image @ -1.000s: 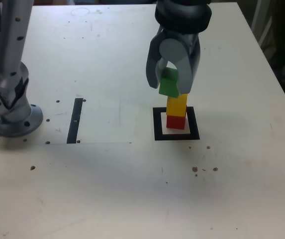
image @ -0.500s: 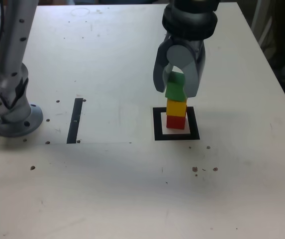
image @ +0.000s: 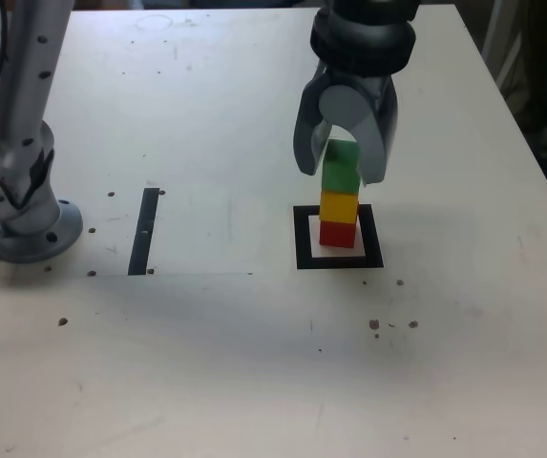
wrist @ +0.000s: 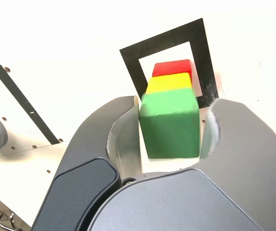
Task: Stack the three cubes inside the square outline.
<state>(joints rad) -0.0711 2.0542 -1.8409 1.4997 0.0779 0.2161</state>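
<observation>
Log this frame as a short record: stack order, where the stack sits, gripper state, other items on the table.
stack, bottom to top: red cube, yellow cube, green cube
location: inside the square outline
alignment: green cube looks seated squarely on yellow
gripper: jaws either side of the green cube; slight gaps in the wrist view, appears open
other items: black strip and arm base toward the exterior view's left
table: pale, speckled with small dark marks
</observation>
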